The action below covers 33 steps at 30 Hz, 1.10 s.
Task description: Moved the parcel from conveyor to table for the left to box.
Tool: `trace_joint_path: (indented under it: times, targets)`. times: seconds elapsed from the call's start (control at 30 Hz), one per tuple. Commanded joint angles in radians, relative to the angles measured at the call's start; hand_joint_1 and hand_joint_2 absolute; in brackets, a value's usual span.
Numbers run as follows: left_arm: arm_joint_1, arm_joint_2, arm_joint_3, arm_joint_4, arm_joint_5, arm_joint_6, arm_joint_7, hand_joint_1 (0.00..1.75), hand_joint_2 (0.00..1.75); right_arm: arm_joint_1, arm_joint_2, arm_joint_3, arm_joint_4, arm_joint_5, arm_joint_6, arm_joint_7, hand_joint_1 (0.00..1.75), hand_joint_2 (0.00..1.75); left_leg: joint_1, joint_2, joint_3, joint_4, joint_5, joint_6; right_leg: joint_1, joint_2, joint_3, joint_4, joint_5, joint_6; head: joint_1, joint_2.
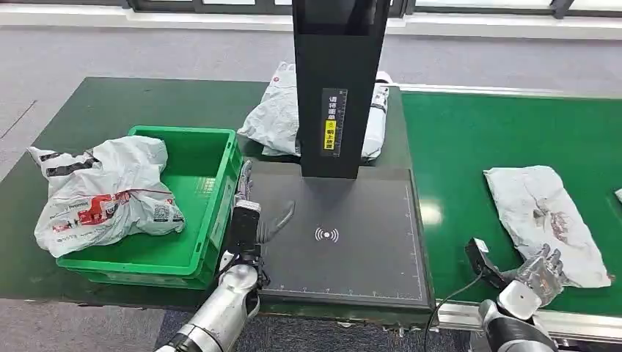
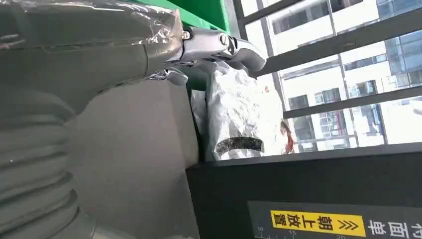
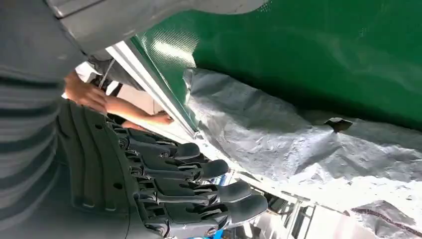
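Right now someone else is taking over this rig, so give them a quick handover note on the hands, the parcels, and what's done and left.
Left hand: open, holding nothing, over the black scan pad beside the green crate.
Right hand: open, fingers spread at the near end of the grey parcel on the green conveyor; no grip yet.
Done: one white parcel sits in the crate. Another white parcel lies behind the black post.
Left: right hand grips the grey parcel and moves it to the pad; left hand boxes it.
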Motion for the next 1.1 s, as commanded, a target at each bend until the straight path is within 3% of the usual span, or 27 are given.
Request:
trace_joint_path:
  times: [0.03, 0.17, 0.2, 0.23, 0.47, 0.73, 0.83, 1.1]
  targets:
    - [-0.023, 0.025, 0.016, 0.033, 0.003, -0.011, 0.004, 0.0, 1.75, -0.016, -0.005, 0.021, 0.065, 0.041, 0.044, 0.0, 0.0, 1.75, 0.0, 0.002, 0.002, -0.001, 0.0, 0.002, 0.001, 0.001, 0.001, -0.001, 0.001, -0.003, 0.0, 0.0]
    - [-0.018, 0.029, 0.018, 0.03, 0.009, -0.015, 0.004, 0.0, 1.75, -0.023, -0.015, 0.006, 0.076, 0.033, 0.09, -0.01, 0.0, 1.75, 0.0, 0.001, 0.002, 0.0, 0.0, 0.001, 0.001, 0.0, 0.002, -0.001, 0.0, -0.002, 0.0, 0.0]
    - [-0.018, 0.03, 0.018, 0.031, 0.011, -0.017, 0.004, 0.0, 1.75, -0.025, -0.017, 0.001, 0.078, 0.029, 0.108, -0.018, 0.23, 1.75, 0.0, 0.002, 0.003, -0.002, 0.0, 0.002, 0.001, 0.0, 0.002, -0.002, 0.001, -0.004, 0.0, 0.0]
    - [-0.019, 0.03, 0.017, 0.031, 0.011, -0.019, 0.004, 0.0, 1.75, -0.029, -0.018, -0.014, 0.08, 0.014, 0.124, -0.031, 1.75, 1.75, 0.0, 0.002, 0.002, -0.001, 0.0, 0.002, 0.001, 0.0, 0.002, -0.001, 0.001, -0.002, 0.0, 0.0]
    - [-0.033, 0.021, 0.018, 0.048, 0.023, -0.033, 0.004, 0.0, 1.75, -0.031, -0.024, -0.047, 0.094, -0.012, 0.199, -0.047, 1.75, 1.75, 0.001, 0.001, 0.002, 0.0, 0.0, 0.002, 0.001, -0.001, 0.003, -0.002, 0.001, -0.002, 0.0, 0.0]
    - [-0.024, 0.025, 0.019, 0.037, 0.037, -0.039, 0.004, 0.0, 1.75, -0.035, -0.015, -0.057, 0.084, 0.016, 0.17, -0.052, 1.75, 1.75, 0.001, 0.002, 0.002, 0.0, 0.0, 0.002, 0.001, 0.001, 0.002, -0.001, 0.001, -0.002, 0.0, 0.0]
    - [-0.014, 0.029, 0.027, 0.026, 0.04, -0.025, 0.004, 0.0, 1.75, -0.041, 0.003, -0.05, 0.052, 0.044, 0.044, -0.091, 1.75, 1.75, 0.0, 0.003, 0.003, -0.001, 0.0, 0.002, 0.002, 0.001, 0.003, -0.002, 0.001, -0.003, 0.0, 0.0]
    - [-0.009, 0.033, 0.027, 0.02, 0.041, -0.029, 0.004, 0.0, 1.75, -0.054, 0.008, -0.044, 0.055, 0.048, 0.051, -0.078, 1.75, 1.75, 0.0, 0.004, 0.001, 0.0, 0.0, 0.002, 0.001, 0.003, 0.001, -0.001, 0.001, -0.003, 0.0, 0.0]
